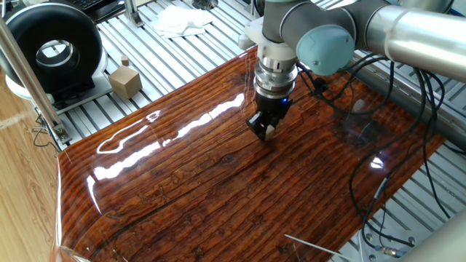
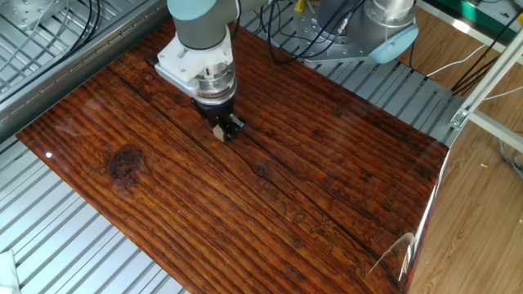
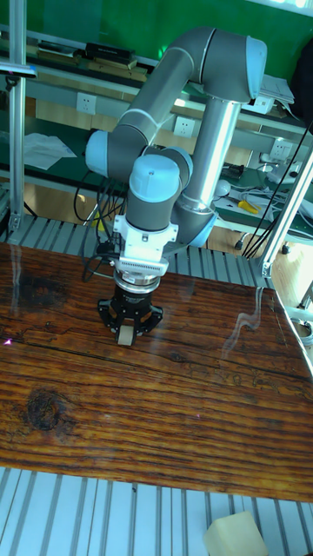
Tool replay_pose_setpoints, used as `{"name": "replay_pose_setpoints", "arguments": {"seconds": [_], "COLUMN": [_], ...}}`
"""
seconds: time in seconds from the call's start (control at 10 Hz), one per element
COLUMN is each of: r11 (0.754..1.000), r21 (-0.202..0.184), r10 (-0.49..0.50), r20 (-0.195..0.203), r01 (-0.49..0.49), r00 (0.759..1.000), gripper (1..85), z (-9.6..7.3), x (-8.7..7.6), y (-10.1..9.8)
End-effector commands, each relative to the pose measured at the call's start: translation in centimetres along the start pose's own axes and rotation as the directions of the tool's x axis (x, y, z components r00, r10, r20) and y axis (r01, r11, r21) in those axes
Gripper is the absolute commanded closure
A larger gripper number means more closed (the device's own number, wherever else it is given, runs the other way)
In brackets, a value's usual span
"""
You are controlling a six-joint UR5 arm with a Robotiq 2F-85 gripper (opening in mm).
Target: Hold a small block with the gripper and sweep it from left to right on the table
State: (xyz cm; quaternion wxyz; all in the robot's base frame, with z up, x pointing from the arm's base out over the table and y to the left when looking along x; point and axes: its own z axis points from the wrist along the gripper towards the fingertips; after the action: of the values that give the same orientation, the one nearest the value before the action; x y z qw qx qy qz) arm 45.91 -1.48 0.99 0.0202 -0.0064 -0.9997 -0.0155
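My black two-finger gripper (image 1: 266,131) (image 2: 222,131) (image 3: 127,335) points straight down over the glossy reddish-brown table (image 1: 218,189) (image 2: 327,163) (image 3: 174,408). Its fingers are shut on the small block (image 2: 219,132) (image 3: 126,337), a tiny pale tan cube (image 1: 269,132) whose bottom face rests on or just above the board. The silver-grey arm with light blue joint caps rises behind the gripper in all three views.
A larger tan cube with a separate small block behind it stands on the slatted aluminium frame beside a black round device (image 1: 52,49). White cloth (image 1: 180,20) lies at the back. Black cables (image 1: 408,145) trail over the table's right part. A pale block (image 3: 235,534) lies on the front slats.
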Motion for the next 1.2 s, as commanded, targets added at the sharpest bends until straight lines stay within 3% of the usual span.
{"name": "replay_pose_setpoints", "arguments": {"seconds": [0.0, 0.5, 0.9, 1.1], "r11": [0.999, 1.000, 0.999, 0.999], "r21": [-0.033, -0.010, -0.021, -0.024], "r10": [0.022, 0.020, 0.038, 0.033], "r20": [-0.001, 0.011, 0.010, 0.015], "r01": [-0.022, -0.019, -0.037, -0.033], "r00": [1.000, 1.000, 0.999, 0.999], "gripper": [84.7, 84.7, 84.7, 84.7], "z": [0.6, 1.4, 0.4, 1.1], "x": [0.0, -0.2, -0.1, -0.2], "y": [0.6, -0.2, 1.5, 1.3]}}
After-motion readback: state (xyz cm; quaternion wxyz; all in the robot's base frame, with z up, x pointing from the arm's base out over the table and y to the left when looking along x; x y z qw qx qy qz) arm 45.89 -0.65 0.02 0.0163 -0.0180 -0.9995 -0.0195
